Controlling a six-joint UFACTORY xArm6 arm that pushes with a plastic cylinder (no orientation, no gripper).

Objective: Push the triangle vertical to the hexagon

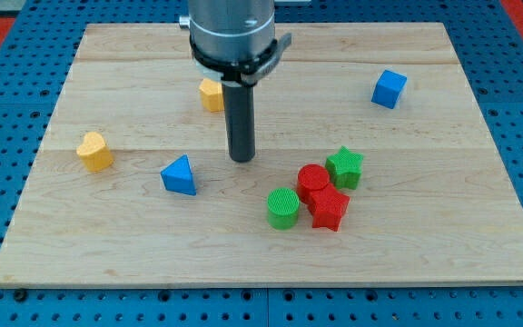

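A blue triangle block (180,175) lies on the wooden board (134,245), left of centre. A yellow hexagon block (211,94) sits toward the view's top, partly hidden behind my rod. My tip (241,159) rests on the board right of the triangle and a little above it, a short gap apart. The hexagon is above and slightly left of my tip.
A yellow heart-like block (94,151) lies at the left. A blue cube (389,88) sits at the upper right. A cluster at the lower right holds a green cylinder (283,208), a red cylinder (313,182), a red star block (329,209) and a green star (344,168).
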